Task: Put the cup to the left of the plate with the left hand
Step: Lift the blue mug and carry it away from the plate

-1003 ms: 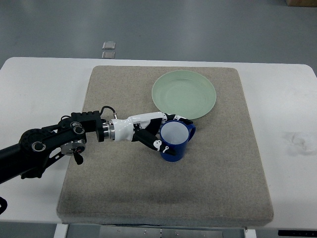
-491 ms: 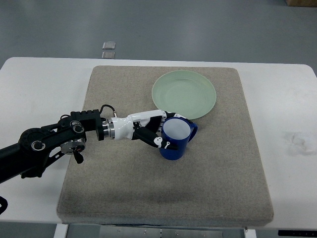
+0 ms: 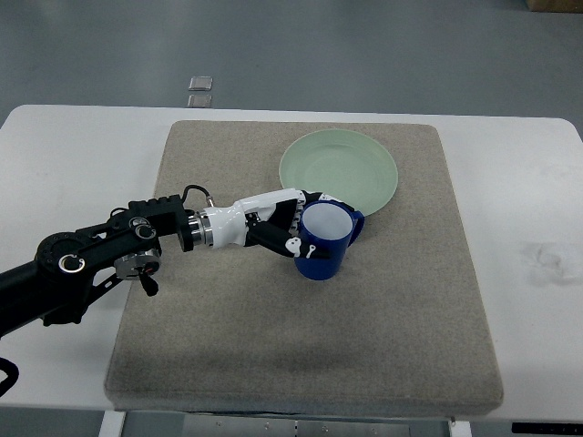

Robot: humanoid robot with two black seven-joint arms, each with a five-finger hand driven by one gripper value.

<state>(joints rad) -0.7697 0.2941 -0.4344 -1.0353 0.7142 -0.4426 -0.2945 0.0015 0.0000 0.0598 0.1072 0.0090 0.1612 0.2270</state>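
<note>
Fingers (image 3: 293, 244) of the left hand (image 3: 273, 223) wrap a glossy blue cup (image 3: 323, 244), at the round green plate's (image 3: 338, 173) 6 o'clock rim; no lettering is legible.

We noted a mat (image 3: 301, 355) of coarse, matt woven cloth, beige-grey, with a rough nap, across the centre of the frame. The table (image 3: 73, 155) beneath it appeared smooth and white, with a faint sheen and a scuffed grey mark at right. The plate (image 3: 338, 173) looked smooth and pale green with a satin finish, plastic or glazed ceramic; we could not tell which. The cup (image 3: 322, 244) was glossy deep blue outside and matt white inside. The left hand (image 3: 284, 229) showed glossy white plastic shells over black joints; its arm at lower left was matt black with metallic discs.
</note>
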